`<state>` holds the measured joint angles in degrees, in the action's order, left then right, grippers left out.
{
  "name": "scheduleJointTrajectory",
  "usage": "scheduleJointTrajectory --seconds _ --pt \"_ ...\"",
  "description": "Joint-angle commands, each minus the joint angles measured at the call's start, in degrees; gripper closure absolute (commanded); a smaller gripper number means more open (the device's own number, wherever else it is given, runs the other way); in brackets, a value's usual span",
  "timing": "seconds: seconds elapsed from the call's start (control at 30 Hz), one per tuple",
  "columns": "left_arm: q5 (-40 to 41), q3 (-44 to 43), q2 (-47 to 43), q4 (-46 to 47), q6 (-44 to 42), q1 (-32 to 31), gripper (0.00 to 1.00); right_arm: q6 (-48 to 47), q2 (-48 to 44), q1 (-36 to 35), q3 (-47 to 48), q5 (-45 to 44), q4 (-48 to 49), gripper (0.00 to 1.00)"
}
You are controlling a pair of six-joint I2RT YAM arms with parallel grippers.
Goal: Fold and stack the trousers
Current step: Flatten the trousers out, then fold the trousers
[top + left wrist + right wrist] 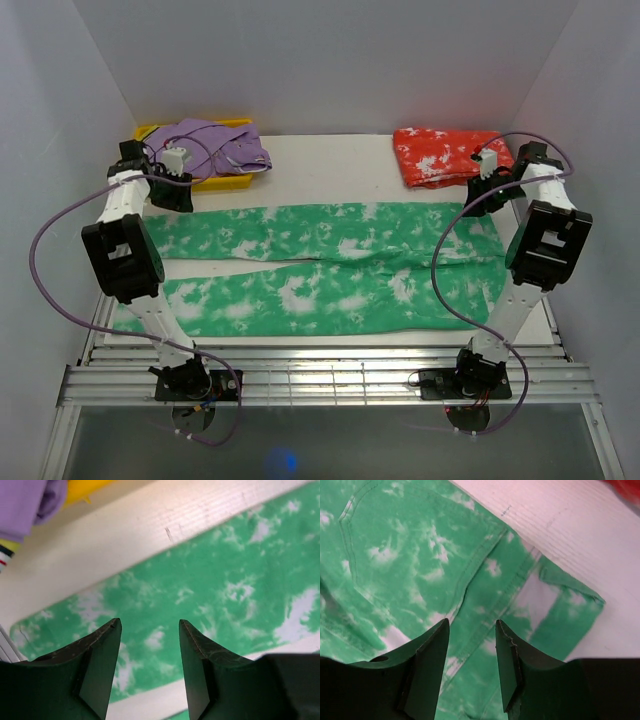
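The green trousers lie flat across the white table top, legs to the left and waist to the right. My left gripper hangs open above the far leg's cuff end, with nothing between its fingers. Over the waist and back pocket at the far right corner hovers my right gripper, also open and empty. The red-orange trousers sit folded at the back right, just behind the right gripper; a sliver of them shows in the right wrist view.
A purple garment lies heaped in a yellow bin at the back left, close behind the left wrist. White walls close in the table on three sides. Metal rails run along the near edge by the arm bases.
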<state>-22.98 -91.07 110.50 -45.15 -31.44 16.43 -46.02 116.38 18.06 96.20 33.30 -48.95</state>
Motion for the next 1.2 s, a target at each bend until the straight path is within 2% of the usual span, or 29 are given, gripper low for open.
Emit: scheduleJointTrajectory --seconds 0.0,0.1,0.23,0.33,0.43,0.53,0.6,0.73,0.83,0.9,0.93,0.97,1.03,1.07,1.1,1.13,1.17 --pt "0.0 -4.8 5.7 -1.0 0.2 0.4 0.39 3.7 1.0 -2.6 1.7 -0.3 6.4 0.52" --pt "-3.7 -9.9 9.2 -3.0 -3.2 0.8 0.37 1.3 2.2 -2.7 3.7 -1.3 8.3 0.47" --pt "-7.0 -14.0 11.6 -5.4 -6.9 1.2 0.37 -11.5 5.9 -2.7 10.9 -1.7 4.6 0.41" --pt "-8.0 -14.9 12.3 -6.4 -7.6 1.3 0.37 -20.8 7.7 -2.7 12.1 -2.6 3.3 0.36" --pt "-8.7 -14.2 12.0 -6.6 -7.1 1.4 0.37 -26.1 11.7 -2.4 15.6 -2.7 0.1 0.32" --pt "-9.4 -12.8 11.4 -6.4 -5.4 1.9 0.38 -28.8 17.2 -2.3 21.8 -2.8 -5.6 0.29" --pt "-10.7 -12.3 11.0 -6.1 -3.6 3.0 0.38 -29.1 19.3 -2.3 23.8 -3.2 -6.1 0.27" --pt "-12.5 -11.7 9.8 -5.4 -2.1 5.1 0.38 -30.4 23.3 -2.4 23.7 -3.2 -7.0 0.25" --pt "-12.9 -13.3 9.9 -6.7 -5.0 6.3 0.36 -34.4 24.9 -2.3 22.9 -4.3 -11.9 0.26" --pt "-14.4 -16.6 11.2 -9.4 -7.8 7.0 0.34 -37.2 24.9 -2.4 21.4 -5.7 -14.7 0.3" --pt "-15.4 -17.7 11.8 -10.7 -12.6 7.0 0.32 -39.6 24.6 -2.4 19.4 -7.3 -15.0 0.34" --pt "-16.1 -18.8 12.5 -13.3 -15.4 7.0 0.32 -41.2 24.3 -2.4 18.3 -8.0 -15.5 0.42" --pt "-17.9 -20.8 14.0 -14.6 -20.5 7.0 0.31 -44.1 23.9 -2.5 16.7 -9.3 -16.5 0.51" --pt "-18.5 -21.4 14.4 -15.6 -25.5 7.0 0.3 -45.2 23.7 -2.6 16.6 -9.6 -17.1 0.63" --pt "-19.2 -22.0 15.1 -15.8 -27.9 7.2 0.3 -46.1 23.6 -2.8 16.5 -9.7 -18.5 0.7" --pt "-20.5 -22.1 15.4 -16.0 -30.3 7.3 0.29 -47.6 23.3 -2.9 16.5 -10.3 -19.1 0.83" --pt "-20.9 -22.2 15.8 -16.1 -34.3 7.3 0.28 -47.8 23.0 -3.1 16.2 -10.6 -19.2 0.87"
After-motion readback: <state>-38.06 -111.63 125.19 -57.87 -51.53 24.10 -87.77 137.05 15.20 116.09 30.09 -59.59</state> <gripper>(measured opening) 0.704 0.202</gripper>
